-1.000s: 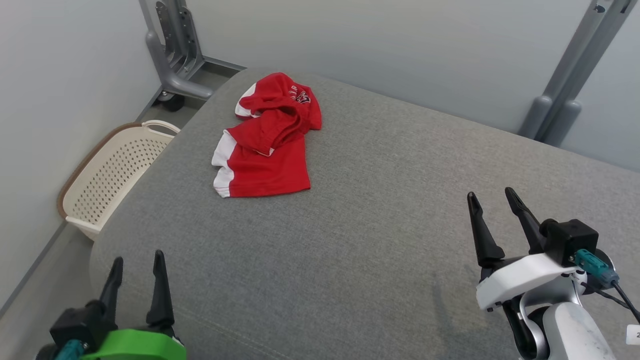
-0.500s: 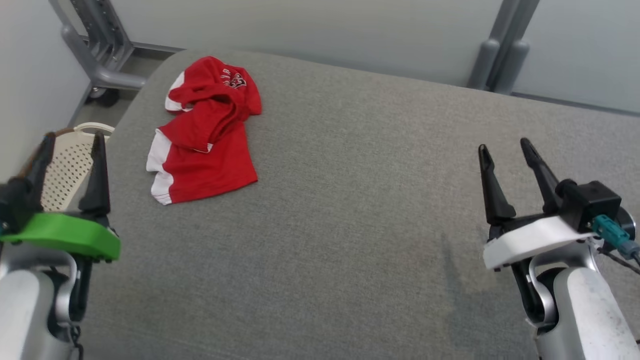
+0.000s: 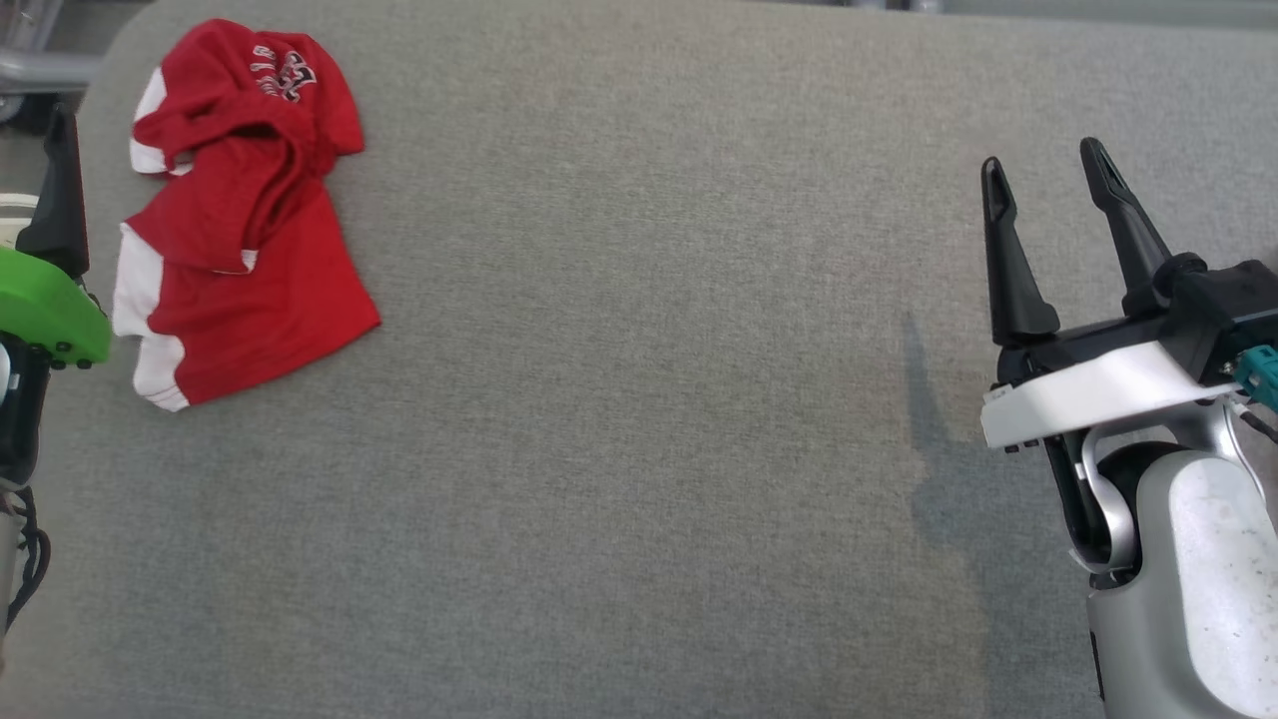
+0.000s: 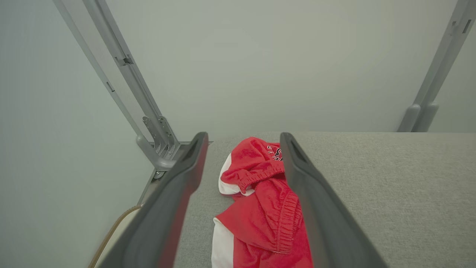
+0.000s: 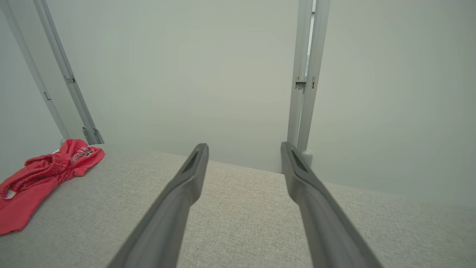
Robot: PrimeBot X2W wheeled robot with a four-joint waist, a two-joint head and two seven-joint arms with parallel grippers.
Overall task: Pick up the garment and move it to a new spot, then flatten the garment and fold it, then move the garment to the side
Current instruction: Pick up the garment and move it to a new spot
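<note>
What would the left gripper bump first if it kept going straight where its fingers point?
Probably the crumpled red shorts, which lie between its open fingers in the wrist view; height is unclear, so it might pass above them.

A grey woven fabric surface (image 3: 639,399) spreads across the head view, with its far left corner rounded. Behind it stands a plain pale wall (image 4: 260,56). In the left wrist view a grey metal strut (image 4: 122,82) leans up along the wall from a bracketed foot just beside the surface's corner. A second strut (image 4: 435,85) rises at the far right, slanting the other way, its base behind the surface's far edge. Low at the left of that view a thin brown rim (image 4: 111,230) curves beside the surface's edge; what it belongs to cannot be told.
</note>
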